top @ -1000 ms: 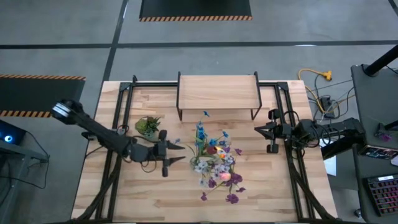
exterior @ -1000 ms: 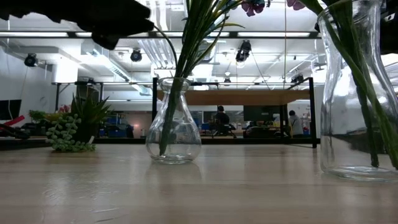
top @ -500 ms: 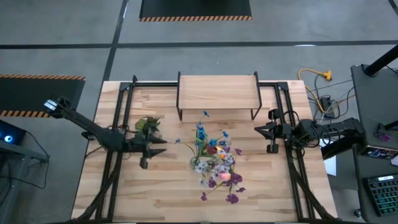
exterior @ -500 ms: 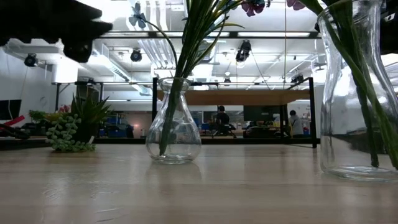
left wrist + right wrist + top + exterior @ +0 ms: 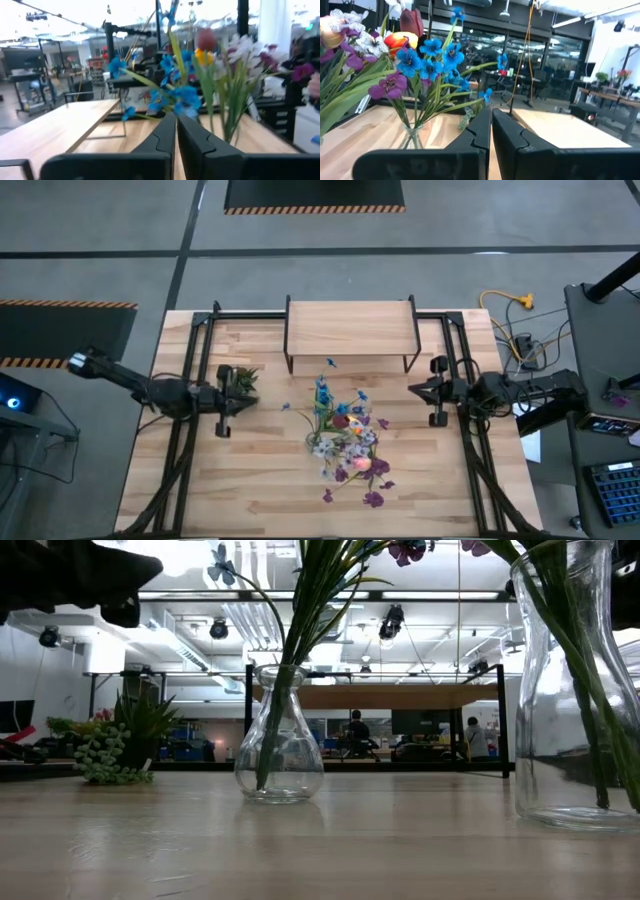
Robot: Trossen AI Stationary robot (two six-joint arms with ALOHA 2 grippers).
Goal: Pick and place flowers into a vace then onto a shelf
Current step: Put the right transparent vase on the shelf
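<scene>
Blue flowers [image 5: 322, 395] stand with their stalks in a small clear vase [image 5: 279, 740] at mid-table. Mixed purple, white, pink and yellow flowers [image 5: 352, 450] stand in a taller clear vase [image 5: 578, 690] nearer the front. The shelf [image 5: 350, 328], with a light wooden top and black legs, stands at the far edge with nothing on it. My left gripper [image 5: 250, 400] hangs shut above the table's left part, left of the vases, and holds nothing. My right gripper [image 5: 414, 389] waits shut near the right edge, pointing at the flowers.
A small green potted plant [image 5: 238, 379] stands just on the far side of my left gripper. Black frame rails [image 5: 196, 370] run along both sides of the table. Bare wood lies in front of the vases and along the near edge.
My left gripper has drawn back from the vases toward the table's left edge and a little toward the far edge, and its fingers have shut on nothing. The vases and flowers have stayed in place.
</scene>
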